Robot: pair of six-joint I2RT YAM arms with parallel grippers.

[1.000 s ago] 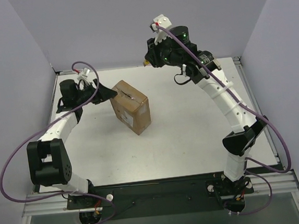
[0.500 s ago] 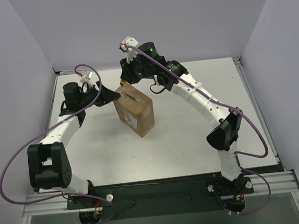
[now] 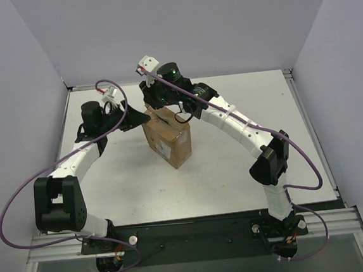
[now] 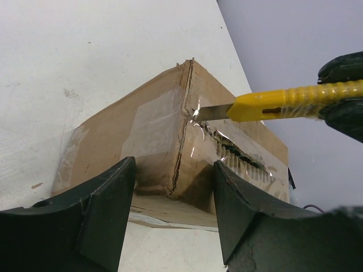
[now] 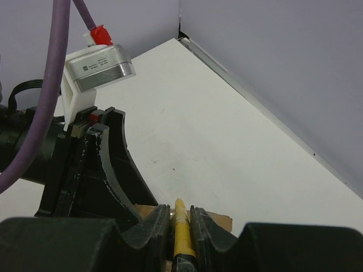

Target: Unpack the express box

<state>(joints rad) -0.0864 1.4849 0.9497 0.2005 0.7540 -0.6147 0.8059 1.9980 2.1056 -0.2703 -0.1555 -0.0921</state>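
- One express box (image 3: 167, 137) sits mid-bench (image 3: 235, 169); it looks like light, stiff cardboard with slick tape.
- The left tool (image 4: 173, 177) is apart near its corner; best to hold the sides.
- The right tool (image 5: 178, 218) squeezes the knife (image 4: 283, 105).

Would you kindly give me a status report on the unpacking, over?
Left gripper open at express box corner. Right gripper shut on utility knife, blade at taped top edge. Nothing blocking the cut.
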